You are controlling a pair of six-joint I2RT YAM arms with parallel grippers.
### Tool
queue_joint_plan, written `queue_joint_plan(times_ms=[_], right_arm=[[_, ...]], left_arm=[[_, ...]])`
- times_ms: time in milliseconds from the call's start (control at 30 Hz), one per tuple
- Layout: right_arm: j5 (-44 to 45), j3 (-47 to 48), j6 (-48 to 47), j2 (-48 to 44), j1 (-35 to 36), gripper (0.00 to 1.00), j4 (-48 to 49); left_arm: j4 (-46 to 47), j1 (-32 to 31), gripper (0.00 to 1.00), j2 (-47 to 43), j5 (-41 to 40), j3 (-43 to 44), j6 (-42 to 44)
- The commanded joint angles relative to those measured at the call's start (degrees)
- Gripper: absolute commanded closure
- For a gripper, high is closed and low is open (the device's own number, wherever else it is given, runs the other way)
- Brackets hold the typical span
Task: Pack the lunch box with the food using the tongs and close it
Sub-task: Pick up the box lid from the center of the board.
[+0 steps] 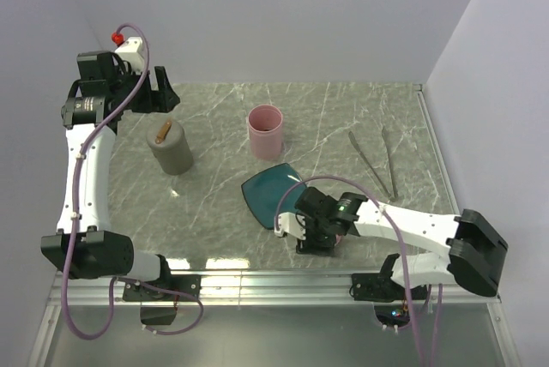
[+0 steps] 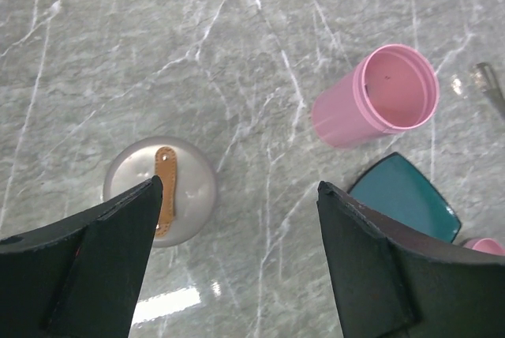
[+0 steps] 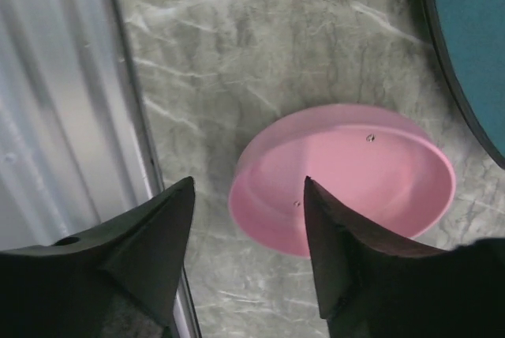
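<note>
The lunch box is a pink cylindrical cup (image 1: 265, 131) standing open at mid-table, also seen in the left wrist view (image 2: 379, 97). Its pink lid (image 3: 355, 172) lies flat by the near edge. My right gripper (image 3: 248, 182) hangs open over the lid's left rim, one finger above the lid and one above the table (image 1: 316, 238). The silver tongs (image 1: 371, 164) lie on the table at the right, untouched. My left gripper (image 2: 238, 186) is open and empty at the far left (image 1: 159, 93). No food shows in any view.
A grey canister (image 1: 171, 151) with a brown strap on top stands below the left gripper (image 2: 193, 188). A bare teal plate (image 1: 266, 195) lies between the cup and the lid. A metal rail (image 3: 71, 101) runs along the near table edge beside the lid.
</note>
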Motion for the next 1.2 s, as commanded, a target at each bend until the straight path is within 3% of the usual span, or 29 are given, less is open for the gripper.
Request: queue_joint_plan(times_ms=[0,167,267,400,467,500,533,667,700,867,967,1000,1167], right_arm=[[2.59,0.30,2.25,3.02,0.78,0.37,4.31],[1.27,-1.63,2.70,3.90,2.18,0.39,6.15],[0.92,-2.86,3.75,5.48,2.89,0.47,7.56],[0.57,-2.69,5.07,6.72,2.80,0.76,8.36],[0.13,-2.08,5.16,5.05,2.80,0.85,7.83],[-0.66,-1.64,4.98,4.00,2.80,0.96,7.13],[-1.10,-0.50,4.81,1.29,2.54,1.00,6.60],[-6.45,3.72,2.70,-10.31,-2.36,1.00,5.80],[-11.51,5.21,1.57,-12.68,-3.86,1.00,4.24],[-21.39,15.94,2.17,-18.76,-14.50,1.00,6.67],[-29.12,15.51,5.22,-26.22,-20.12,1.00,17.20],[-30.53,13.33,6.64,-29.72,-21.88,1.00,25.15],[-29.84,9.71,11.39,-32.75,-22.07,1.00,39.36]], left_arm=[[3.63,0.07,0.14,-2.31,2.99,-0.67,-2.95],[5.65,0.15,0.14,-3.36,3.34,-1.64,-3.57],[6.53,-0.02,0.14,-3.89,3.34,-2.69,-3.83],[8.72,0.07,0.15,-5.12,5.09,-5.32,-4.80],[12.57,-0.02,0.15,-7.31,7.37,-7.17,-5.06],[14.08,0.15,0.15,-8.28,8.25,-9.61,-5.59],[15.57,0.07,0.15,-10.55,9.39,-10.94,-5.77],[24.53,-0.02,0.12,-16.54,14.84,-17.89,-7.26],[27.16,0.06,0.12,-18.29,16.59,-20.25,-8.31],[30.26,-0.11,0.13,-19.63,23.97,-22.91,-14.28],[38.84,-0.46,0.14,-21.64,30.05,-25.36,-23.76],[42.36,-0.72,0.14,-23.82,30.84,-28.33,-30.14],[62.81,-5.37,0.13,-24.64,36.03,-37.12,-51.06]])
